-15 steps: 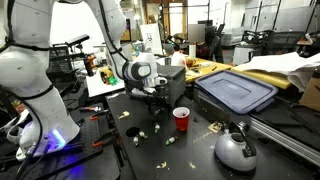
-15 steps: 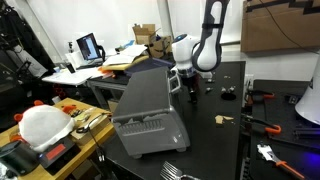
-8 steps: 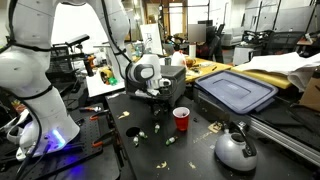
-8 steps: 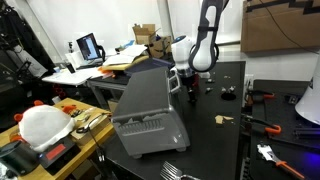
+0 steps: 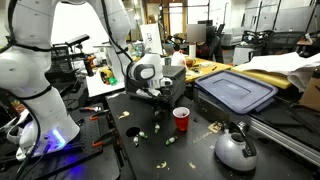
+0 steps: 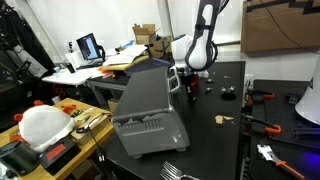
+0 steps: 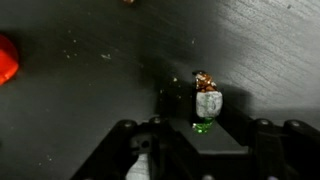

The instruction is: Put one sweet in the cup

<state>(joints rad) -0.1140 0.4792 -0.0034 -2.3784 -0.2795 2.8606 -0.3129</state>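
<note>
In the wrist view my gripper (image 7: 205, 118) is closing on a sweet (image 7: 207, 103) with a white wrapper and green and brown ends. The sweet lies on the dark table. The small red cup (image 5: 181, 119) stands upright on the table, a little to the right of and below my gripper (image 5: 160, 94) in an exterior view. Only its red edge (image 7: 5, 58) shows at the far left of the wrist view. My gripper also shows in an exterior view (image 6: 190, 87) beside the toaster oven.
A grey toaster oven (image 6: 145, 110) stands right behind the gripper. Several loose sweets (image 5: 132, 131) lie on the table. A round silver kettle (image 5: 236, 148) stands at the front right. A blue bin lid (image 5: 235, 90) lies behind the cup.
My gripper has come down a little over the sweet and begun to close. The cup and the loose sweets have not moved.
</note>
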